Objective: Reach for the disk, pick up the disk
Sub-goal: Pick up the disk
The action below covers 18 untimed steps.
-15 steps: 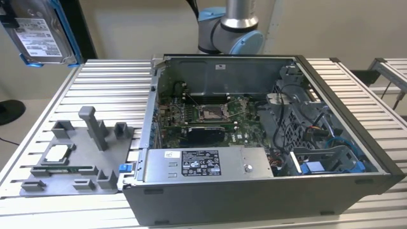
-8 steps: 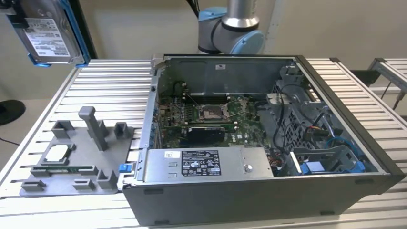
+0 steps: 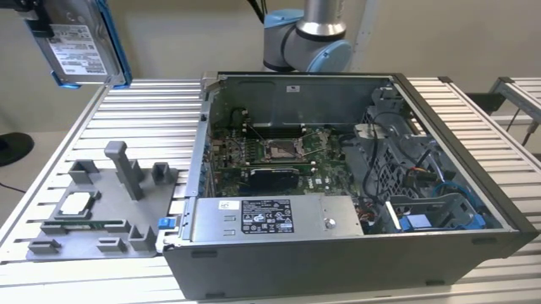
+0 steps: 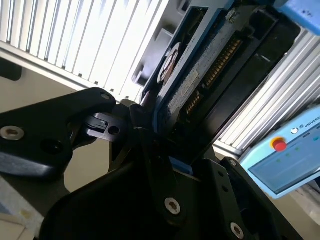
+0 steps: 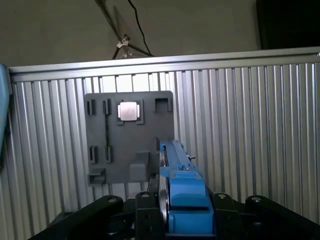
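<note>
The disk (image 3: 80,44), a silver-grey drive with a white label in a blue bracket, hangs high in the air at the exterior view's upper left, above the far corner of the slatted table. My gripper (image 5: 185,220) is shut on it. In the first wrist view the disk's blue edge (image 5: 181,175) stands up between the black fingers (image 5: 145,212). The second wrist view shows the disk's connector side (image 4: 200,85) clamped in the dark jaws. The disk touches nothing else.
An open computer case (image 3: 338,171) takes up the table's middle and the exterior view's right. A grey fixture plate (image 3: 93,209) with posts and a small square chip (image 3: 76,204) lies below the disk. The arm's base (image 3: 305,38) stands behind the case. A pendant (image 4: 285,155) lies beside the table.
</note>
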Motion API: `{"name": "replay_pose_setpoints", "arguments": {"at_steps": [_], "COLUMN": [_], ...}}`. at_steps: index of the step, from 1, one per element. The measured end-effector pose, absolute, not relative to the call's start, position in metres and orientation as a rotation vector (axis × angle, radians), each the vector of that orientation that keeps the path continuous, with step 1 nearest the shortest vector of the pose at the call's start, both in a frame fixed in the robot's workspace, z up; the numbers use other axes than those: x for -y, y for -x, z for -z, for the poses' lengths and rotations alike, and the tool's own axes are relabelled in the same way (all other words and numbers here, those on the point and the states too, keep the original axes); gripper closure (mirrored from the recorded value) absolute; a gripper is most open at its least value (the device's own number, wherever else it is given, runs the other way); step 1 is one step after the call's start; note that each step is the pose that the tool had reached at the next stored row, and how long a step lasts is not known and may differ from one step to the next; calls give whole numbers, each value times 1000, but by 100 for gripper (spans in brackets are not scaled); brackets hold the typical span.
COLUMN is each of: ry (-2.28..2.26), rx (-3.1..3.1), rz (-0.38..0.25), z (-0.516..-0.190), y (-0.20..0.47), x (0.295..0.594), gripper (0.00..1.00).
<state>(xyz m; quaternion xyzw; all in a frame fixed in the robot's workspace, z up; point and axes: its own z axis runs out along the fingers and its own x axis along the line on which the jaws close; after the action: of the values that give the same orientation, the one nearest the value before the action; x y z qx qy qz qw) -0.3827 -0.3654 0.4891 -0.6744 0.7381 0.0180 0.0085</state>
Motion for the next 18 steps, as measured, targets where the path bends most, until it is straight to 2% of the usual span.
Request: {"name": "replay_pose_setpoints", "arguments": {"at_steps": [18], "ry": [2109], "rx": [-2308], "rz": [-59], "z": [-489], "y": [338], "x": [365], "gripper": [100]}}
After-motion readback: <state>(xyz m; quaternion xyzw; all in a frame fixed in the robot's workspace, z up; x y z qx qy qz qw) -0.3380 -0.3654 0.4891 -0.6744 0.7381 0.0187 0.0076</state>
